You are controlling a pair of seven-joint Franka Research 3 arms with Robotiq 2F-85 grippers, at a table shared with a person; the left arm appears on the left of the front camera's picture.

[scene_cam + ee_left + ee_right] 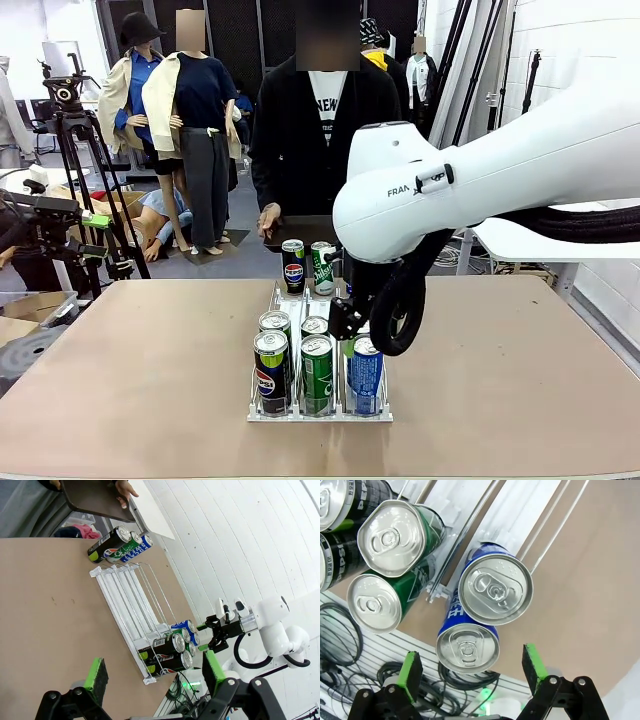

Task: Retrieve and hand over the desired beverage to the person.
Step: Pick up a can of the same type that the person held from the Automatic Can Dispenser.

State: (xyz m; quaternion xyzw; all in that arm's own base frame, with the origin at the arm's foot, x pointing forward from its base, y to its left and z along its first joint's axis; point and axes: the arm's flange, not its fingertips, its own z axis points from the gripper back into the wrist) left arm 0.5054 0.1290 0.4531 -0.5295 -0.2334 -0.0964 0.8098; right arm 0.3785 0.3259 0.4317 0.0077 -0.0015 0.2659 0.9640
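While the right pincer [471,666] hangs spread wide over the near right part of the rack [320,415], gripping nothing, every can on the table [520,380] stands upright, long axis vertical and pull-tab top facing up.

The clear rack has three lanes running from near to far. At its near end stand six cans, two deep in each lane:
- two black Pepsi cans [270,372] in the left lane
- two green cans [317,375] in the middle lane
- two blue cans [495,590] in the right lane, below the right pincer's green pads [411,672]

The nearer blue can sits in line with the gap between those pads, and I cannot tell whether anything touches it.

Three more cans stand side by side in a far row at the rack's far end (inside the lanes or just past them, I cannot tell):
- one far Pepsi can [293,266] on the left
- one far green can [322,268] in the middle
- one far blue can [141,548] on the right

That makes nine cans, three of each colour.

The person [310,130] stands at the far side and holds one dark tray [300,232] level just beyond the far row, with a hand [268,218] on its left edge.

The left pincer [155,672] is empty, its fingers wide apart, looking across the table from the left toward the rack.
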